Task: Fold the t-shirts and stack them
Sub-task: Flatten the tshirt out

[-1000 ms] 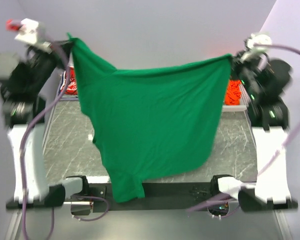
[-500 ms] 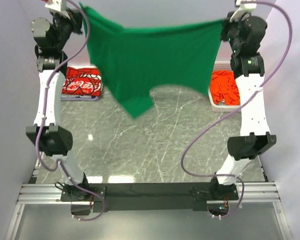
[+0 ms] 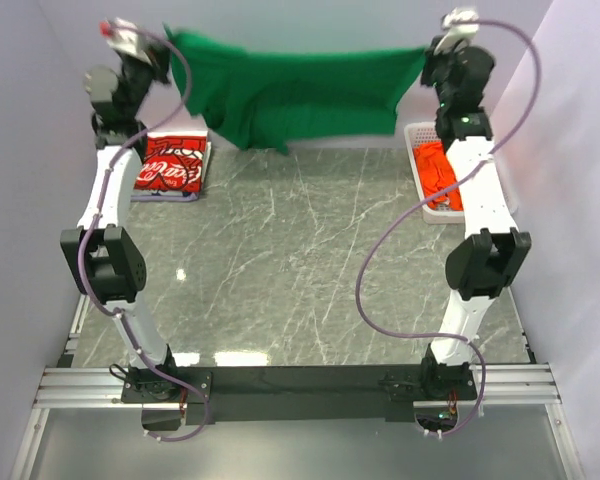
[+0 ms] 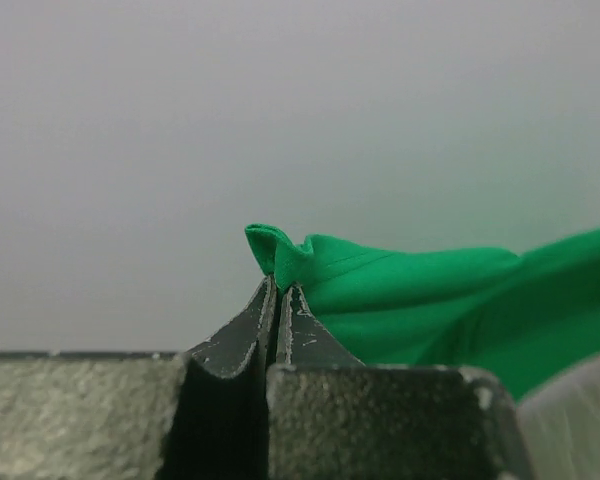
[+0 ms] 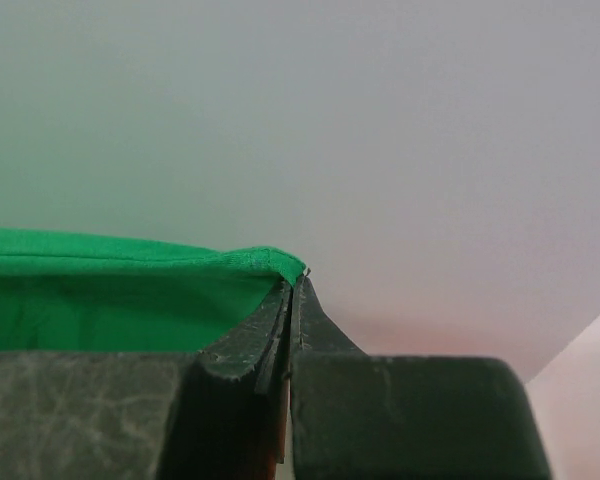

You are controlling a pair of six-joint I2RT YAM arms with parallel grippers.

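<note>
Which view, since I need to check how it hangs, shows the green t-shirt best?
Top external: the whole green t-shirt hangs spread out in the air. The wrist views each show only a pinched corner.

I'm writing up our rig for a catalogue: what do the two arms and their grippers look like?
Both the left arm and right arm have white links joined by bulky black joints. A purple cable loops along each. The left gripper and right gripper have dark, scuffed fingers tapering to thin wedge tips.
</note>
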